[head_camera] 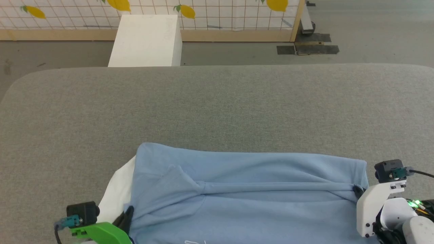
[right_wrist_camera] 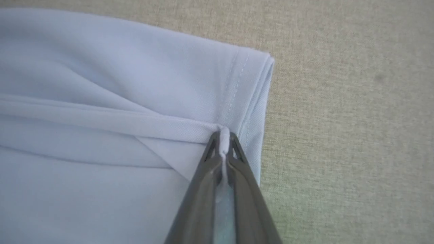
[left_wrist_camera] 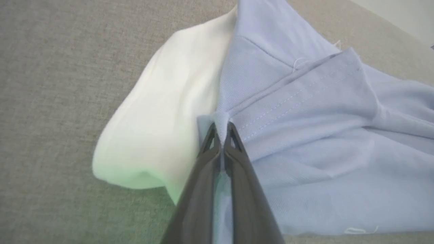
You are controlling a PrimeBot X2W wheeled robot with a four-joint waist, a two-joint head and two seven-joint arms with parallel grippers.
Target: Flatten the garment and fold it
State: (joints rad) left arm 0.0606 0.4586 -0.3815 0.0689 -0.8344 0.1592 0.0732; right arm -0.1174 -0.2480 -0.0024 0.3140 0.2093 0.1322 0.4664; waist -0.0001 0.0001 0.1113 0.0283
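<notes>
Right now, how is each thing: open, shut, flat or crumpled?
blue T-shirt, lying creased, a ridge pulled taut between both grippers.
left gripper, shut on a pinch of the blue T-shirt.
right gripper, shut on a fold beside its hem.
white cloth, bunched, partly under the T-shirt.

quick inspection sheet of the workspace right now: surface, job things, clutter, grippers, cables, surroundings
surface: grey fabric-covered table
job's things: blue T-shirt at the near edge, a taut ridge running across it between the grippers
clutter: white cloth sticking out from beneath the T-shirt's left end
grippers: left gripper shut on the T-shirt beside the white cloth; right gripper shut on the T-shirt near its stitched hem
cables: black cable from the right wrist camera
surroundings: white box, lemon-print screen, grey floor
</notes>
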